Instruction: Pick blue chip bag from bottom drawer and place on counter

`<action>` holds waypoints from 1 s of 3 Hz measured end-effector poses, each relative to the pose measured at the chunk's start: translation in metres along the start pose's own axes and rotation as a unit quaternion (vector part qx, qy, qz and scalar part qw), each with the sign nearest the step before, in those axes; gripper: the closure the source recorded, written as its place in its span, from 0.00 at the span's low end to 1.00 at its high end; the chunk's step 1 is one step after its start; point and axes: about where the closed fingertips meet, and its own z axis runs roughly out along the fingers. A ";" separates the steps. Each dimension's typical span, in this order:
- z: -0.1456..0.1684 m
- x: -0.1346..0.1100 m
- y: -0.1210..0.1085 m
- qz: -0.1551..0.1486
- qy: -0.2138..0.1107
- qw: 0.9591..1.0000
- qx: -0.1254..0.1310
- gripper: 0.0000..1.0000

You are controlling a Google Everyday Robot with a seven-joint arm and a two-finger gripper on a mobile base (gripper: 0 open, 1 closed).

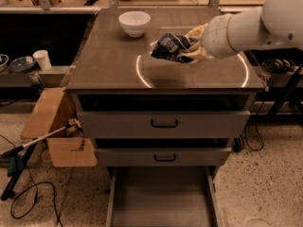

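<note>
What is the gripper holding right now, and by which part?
The gripper holds the blue chip bag by its right end, above the counter.

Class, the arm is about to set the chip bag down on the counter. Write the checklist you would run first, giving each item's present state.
1. Blue chip bag gripped by the tool, which is over the counter's right half: ok.
2. Bag over the counter, not over the drawers: ok.
3. Bag over the white circle: ok.
4. White bowl apart from the bag: ok.
5. Bottom drawer open, bag out of it: ok.
6. Gap between bag and counter: not yet closed.
</note>
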 end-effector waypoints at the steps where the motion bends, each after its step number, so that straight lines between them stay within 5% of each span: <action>1: 0.016 -0.001 -0.020 -0.010 -0.004 1.000 0.011 1.00; 2: 0.027 -0.003 -0.031 -0.020 -0.007 1.000 0.016 1.00; 3: 0.027 -0.004 -0.031 -0.020 -0.007 1.000 0.016 0.81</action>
